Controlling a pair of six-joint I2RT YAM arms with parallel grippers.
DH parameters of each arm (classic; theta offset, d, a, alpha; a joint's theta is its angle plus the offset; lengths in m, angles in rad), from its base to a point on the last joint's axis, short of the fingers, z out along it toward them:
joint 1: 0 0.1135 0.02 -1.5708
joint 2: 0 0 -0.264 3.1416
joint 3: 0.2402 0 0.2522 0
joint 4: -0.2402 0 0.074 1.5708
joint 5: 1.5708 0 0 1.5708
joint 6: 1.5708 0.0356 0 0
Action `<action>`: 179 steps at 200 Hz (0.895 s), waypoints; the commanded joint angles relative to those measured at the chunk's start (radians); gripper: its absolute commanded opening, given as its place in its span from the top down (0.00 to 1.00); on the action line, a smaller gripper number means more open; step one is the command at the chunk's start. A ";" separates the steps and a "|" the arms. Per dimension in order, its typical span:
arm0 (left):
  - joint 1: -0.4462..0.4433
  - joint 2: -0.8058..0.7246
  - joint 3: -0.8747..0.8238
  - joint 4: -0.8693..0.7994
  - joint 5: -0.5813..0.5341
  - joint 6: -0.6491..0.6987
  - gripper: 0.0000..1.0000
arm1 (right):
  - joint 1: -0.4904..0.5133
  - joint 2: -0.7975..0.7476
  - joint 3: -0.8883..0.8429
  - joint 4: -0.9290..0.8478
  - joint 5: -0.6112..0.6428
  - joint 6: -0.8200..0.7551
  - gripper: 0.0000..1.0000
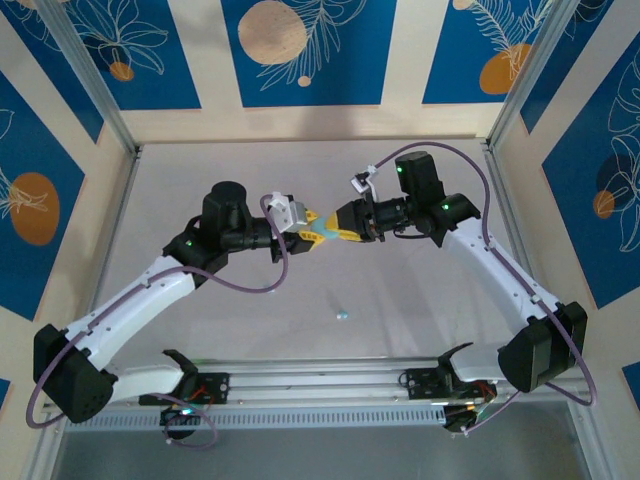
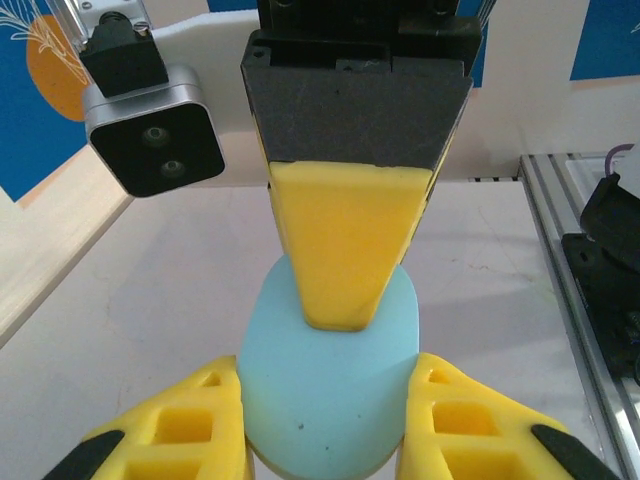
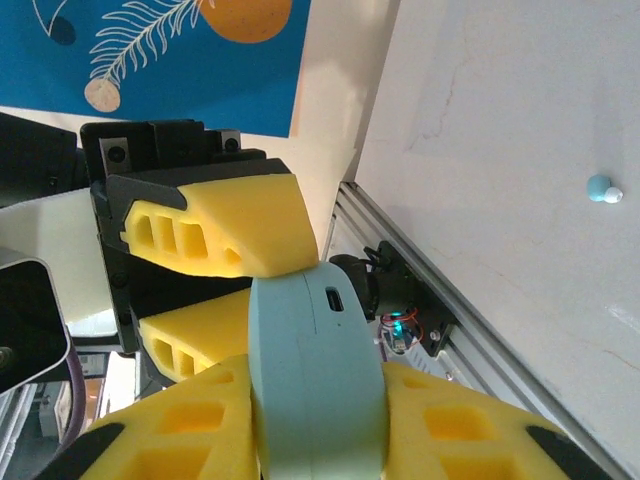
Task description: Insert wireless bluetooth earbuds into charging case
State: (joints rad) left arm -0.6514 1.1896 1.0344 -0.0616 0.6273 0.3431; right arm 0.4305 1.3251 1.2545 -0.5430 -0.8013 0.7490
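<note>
Nearest, an aluminium rail (image 1: 320,378) carries both arm bases along the front edge of the table (image 1: 250,330). Just beyond it, two small buds lie on the bare surface. One sits right of centre, well apart from both grippers and from the case.

Farther in, the two arms bend inward and meet above mid-table, grippers nose to nose. The light-blue oval case (image 1: 319,238) is held between them, off the table.

The left gripper (image 1: 305,233) is closed on the case. In its wrist view its two yellow fingers (image 2: 230,430) press the narrow sides of the case, with the broad face turned toward the camera.

The right gripper (image 1: 338,233) comes in from the opposite side, rolled a quarter-turn against the left one. In its wrist view the case stands edge-on with its charging port (image 3: 333,299) showing. Its fingers (image 3: 400,385) sit flush against both broad faces, so it too is clamped on the case. From the left wrist, one right finger (image 2: 345,250) lies flat over the upper face of the case.

Farthest back stands the wall (image 1: 300,50), with blue panels bearing white leaf outlines and orange discs.
</note>
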 commanded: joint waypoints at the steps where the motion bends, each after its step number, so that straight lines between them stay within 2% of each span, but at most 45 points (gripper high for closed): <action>1: -0.013 -0.017 0.022 -0.015 -0.026 0.023 0.70 | 0.001 -0.025 -0.014 0.024 -0.062 0.011 0.76; 28: -0.013 -0.036 -0.016 0.043 -0.027 -0.002 0.42 | -0.014 -0.046 -0.072 0.182 -0.126 0.119 0.79; 53: 0.003 -0.074 -0.123 0.240 -0.006 -0.089 0.33 | -0.034 -0.070 -0.151 0.449 -0.213 0.300 0.80; 81: 0.029 -0.074 -0.199 0.475 0.062 -0.232 0.32 | -0.042 -0.069 -0.187 0.642 -0.276 0.441 0.80; 118: 0.030 -0.046 -0.219 0.665 0.106 -0.341 0.33 | -0.042 -0.055 -0.218 0.802 -0.306 0.560 0.79; 135: 0.029 -0.040 -0.224 0.701 0.115 -0.356 0.35 | -0.042 -0.050 -0.232 0.869 -0.306 0.611 0.79; 179: 0.029 -0.024 -0.214 0.691 0.147 -0.364 0.43 | -0.038 -0.044 -0.239 0.908 -0.297 0.645 0.78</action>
State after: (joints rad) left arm -0.6304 1.1515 0.8215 0.5789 0.7197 0.0078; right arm 0.3904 1.2797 1.0290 0.2909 -1.0748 1.3380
